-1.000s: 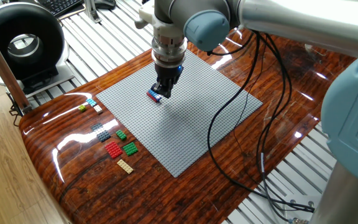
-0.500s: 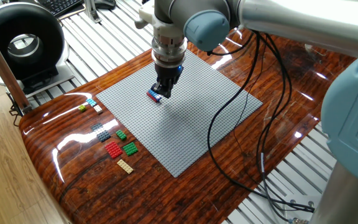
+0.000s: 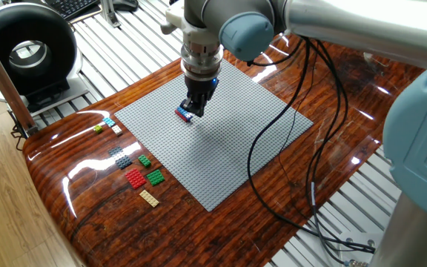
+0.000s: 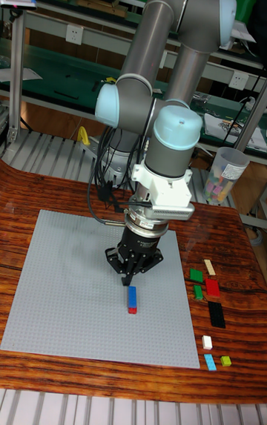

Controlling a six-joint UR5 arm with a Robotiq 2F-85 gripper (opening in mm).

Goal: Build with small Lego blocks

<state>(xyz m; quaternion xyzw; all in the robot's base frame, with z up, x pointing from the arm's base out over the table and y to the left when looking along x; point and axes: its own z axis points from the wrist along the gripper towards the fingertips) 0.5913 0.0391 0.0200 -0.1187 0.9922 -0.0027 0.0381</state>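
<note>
A short blue-and-red block stack lies on the grey baseplate, near its middle. My gripper hangs straight down just above and behind one end of that stack. Its fingers come together to a point and look shut, and I see nothing between them. Several loose small Lego blocks lie in a row on the wood beside the plate: cyan, yellow-green, white, dark grey, green, red and tan.
The arm's black cables hang across the right half of the baseplate. A black round device stands off the table at the back left. A cup of parts stands at the table's far corner.
</note>
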